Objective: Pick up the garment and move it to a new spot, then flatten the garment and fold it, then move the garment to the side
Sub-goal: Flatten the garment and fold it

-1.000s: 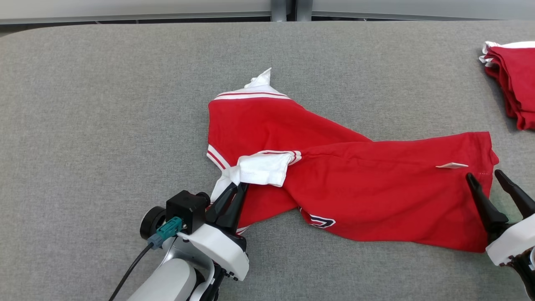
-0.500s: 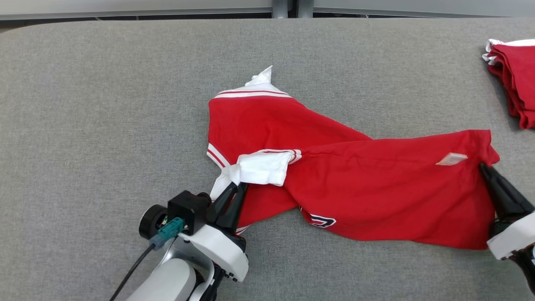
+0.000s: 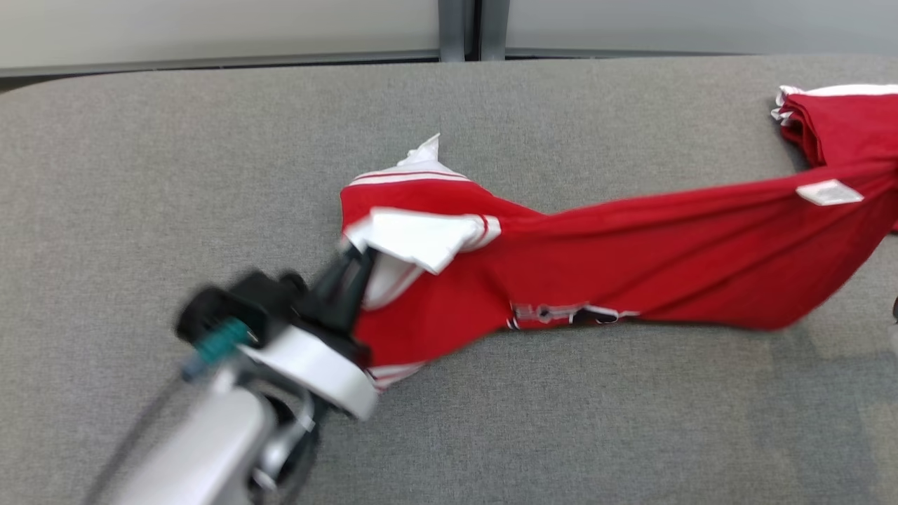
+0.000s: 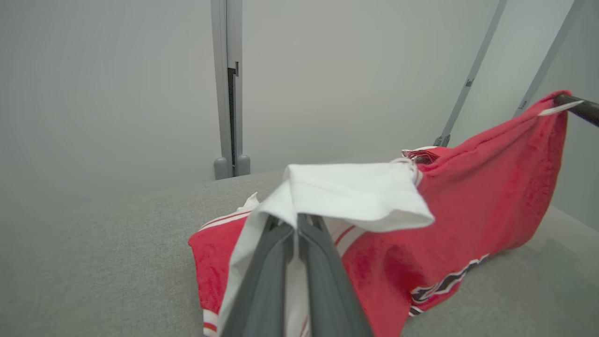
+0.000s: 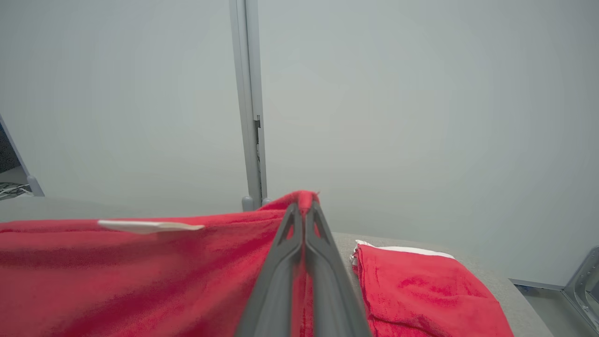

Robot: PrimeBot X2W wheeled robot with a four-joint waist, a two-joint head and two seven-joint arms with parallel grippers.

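The left gripper (image 4: 296, 220) is clamped on the white sleeve (image 4: 355, 196), as it was a second ago. It has risen, taking that end of the garment (image 3: 631, 259) with it, at the end far from the folded red pile (image 3: 835, 123). The right gripper (image 5: 304, 208) has changed more. A second ago its fingers stood apart beside the hem corner. Now they are pinched shut on that corner and hold it up close in front of the pile.

The shirt was lying slack on the grey table (image 3: 175, 175). It now hangs as a taut red band between the two grips, with its white tag (image 3: 828, 191) lifted near the pile. The collar end, away from the pile, appears to rest on the cloth. The head view has also shifted and blurred, so the robot's body seems to be moving too.

I take this as the pick-up under way, with the carry to a new spot next. The pile is the thing in the way: the raised hem sits just beside it, and a swing that way could drag across it. The table away from the pile is the safer place to lay the shirt.
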